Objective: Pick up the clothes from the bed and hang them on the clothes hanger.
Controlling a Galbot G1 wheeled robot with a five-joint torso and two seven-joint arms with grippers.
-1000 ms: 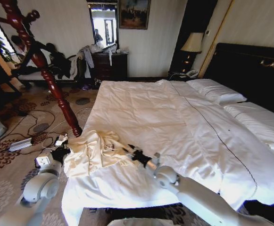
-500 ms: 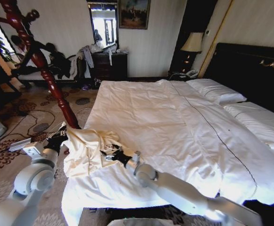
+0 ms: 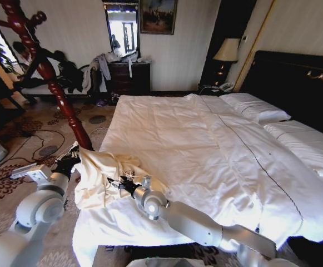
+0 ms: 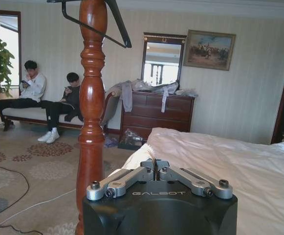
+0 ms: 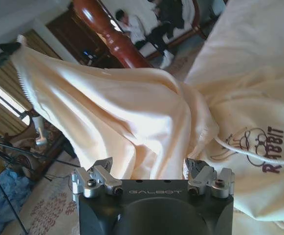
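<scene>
White quilt covers the bed point(image 3: 205, 144), which stands against a black headboard with two pillows at its far end; a thin dark stitched line runs lengthwise down the cover. Near the bed's near left corner lies a cream garment point(image 3: 108, 178), crumpled, with part of it lifted up off the quilt toward the left edge. A printed emblem with the word "RABBIT" shows on its cloth in the right wrist view.

At that left edge the left gripper point(image 3: 72, 160) has its fingers drawn together on the raised fold of the garment; in its own wrist view the jaws meet with a sliver of pale fabric pinched between them. Just beside it rises a turned red-brown wooden post point(image 3: 66, 105) of a coat stand, standing on the patterned carpet point(image 3: 16, 194). High on that post hangs the clothes hanger point(image 4: 100, 24), thin and black, well above the bed.

Reaching in from the bed's front edge, the right gripper point(image 3: 115, 183) sits over the middle of the garment. Its jaws stand wide apart, with a ridge of the cream cloth bunched between them but not clamped.
</scene>
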